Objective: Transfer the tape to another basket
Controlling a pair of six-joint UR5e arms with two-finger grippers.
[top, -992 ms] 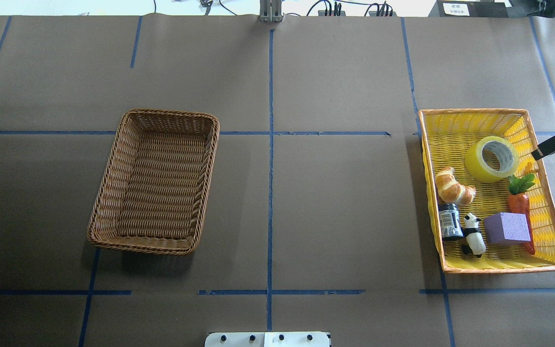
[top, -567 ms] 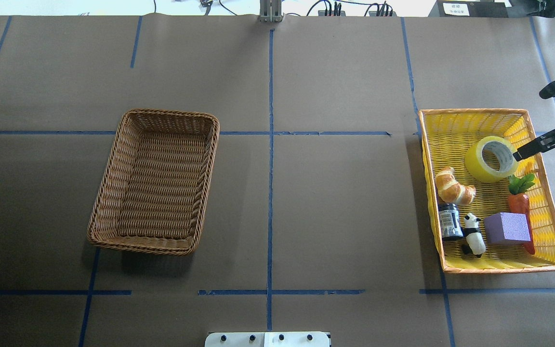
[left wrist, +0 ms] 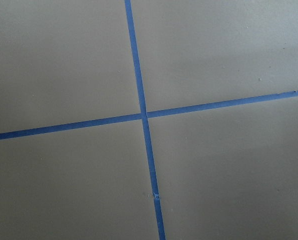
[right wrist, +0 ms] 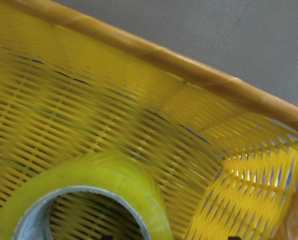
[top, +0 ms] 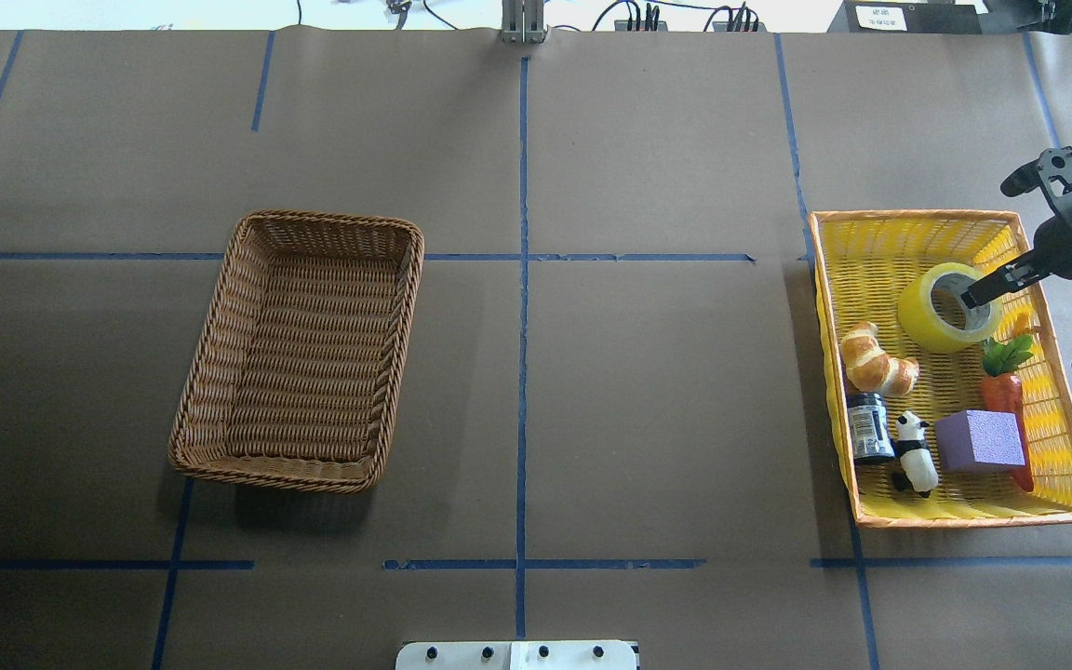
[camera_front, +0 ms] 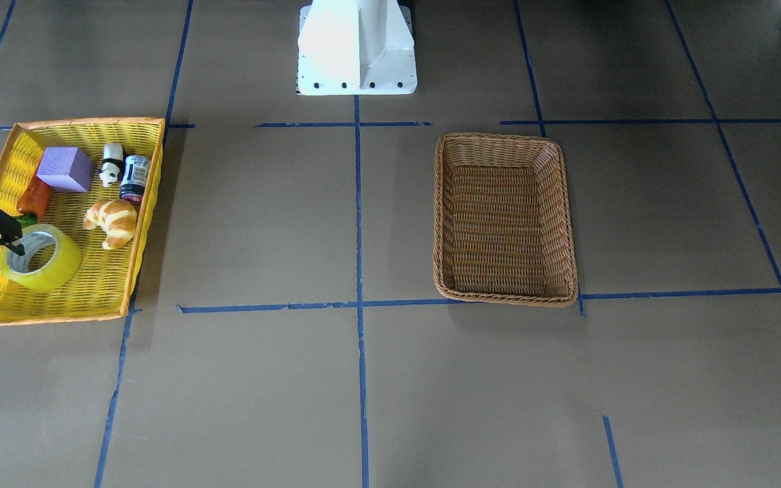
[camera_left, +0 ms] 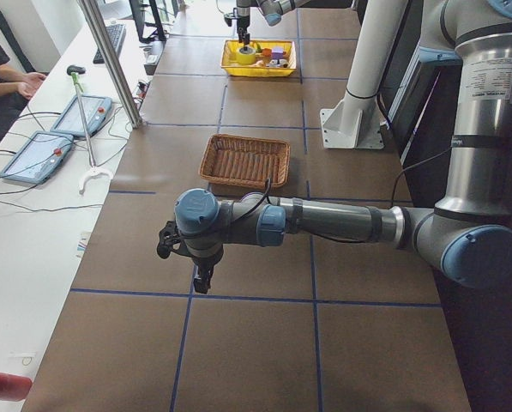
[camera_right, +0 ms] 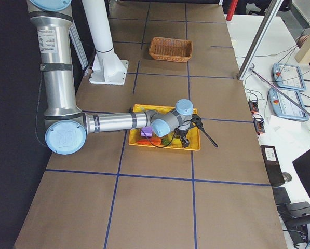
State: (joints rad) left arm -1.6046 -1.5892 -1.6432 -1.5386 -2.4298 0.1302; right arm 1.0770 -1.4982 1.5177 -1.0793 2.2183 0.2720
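The yellow tape roll (top: 923, 324) lies tilted in the far part of the yellow tray (top: 917, 216), white core facing up. It also shows in the front view (camera_front: 58, 271) and the right wrist view (right wrist: 89, 175). My right gripper (top: 975, 296) hangs over the roll's right rim, open. In the right wrist view one fingertip sits at the core hole and the other outside the roll. The brown wicker basket (top: 206, 372) stands empty on the left half. My left gripper (camera_left: 200, 279) shows only in the exterior left view, over bare table; I cannot tell its state.
The tray also holds a croissant (top: 876, 361), a dark jar (top: 868, 428), a toy panda (top: 913, 451), a purple block (top: 978, 440) and a carrot (top: 1003, 391), all nearer than the tape. A white stand's foot is at the middle of the table's near edge.
My right arm has come in from the right edge. Its finger moved left from outside the tray's right rim to the tape's core rim. The tape has not moved.
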